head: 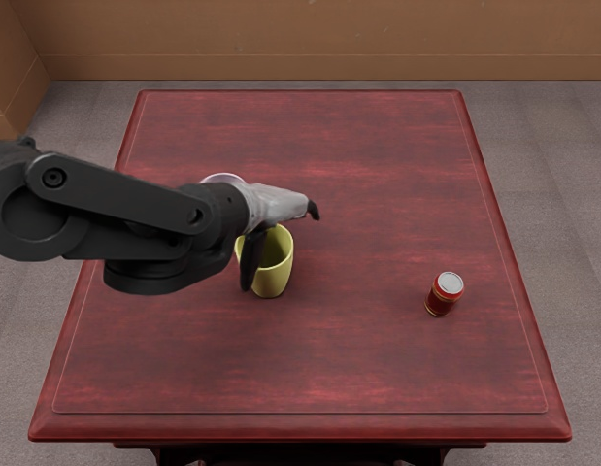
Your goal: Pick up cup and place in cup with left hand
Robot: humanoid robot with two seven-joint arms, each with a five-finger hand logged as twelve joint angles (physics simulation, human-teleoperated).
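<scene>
My left hand (pixel 281 216) reaches in from the left side, over the back rim of a yellow-green cup (pixel 274 277) standing upright on the table. Its fingers stretch to the right with the tips bent down, while the thumb hangs apart from them, overlapping the cup's left side. The hand looks open; whether the thumb touches the cup I cannot tell. Behind the wrist, a pale pinkish rim (pixel 223 178) of a second cup shows; the arm hides the rest of it. My right hand is out of view.
A red can (pixel 444 294) with a silvery top stands on the right part of the dark red wooden table (pixel 378 369). The left forearm covers part of the table's left side. A brown wall lies beyond the back edge.
</scene>
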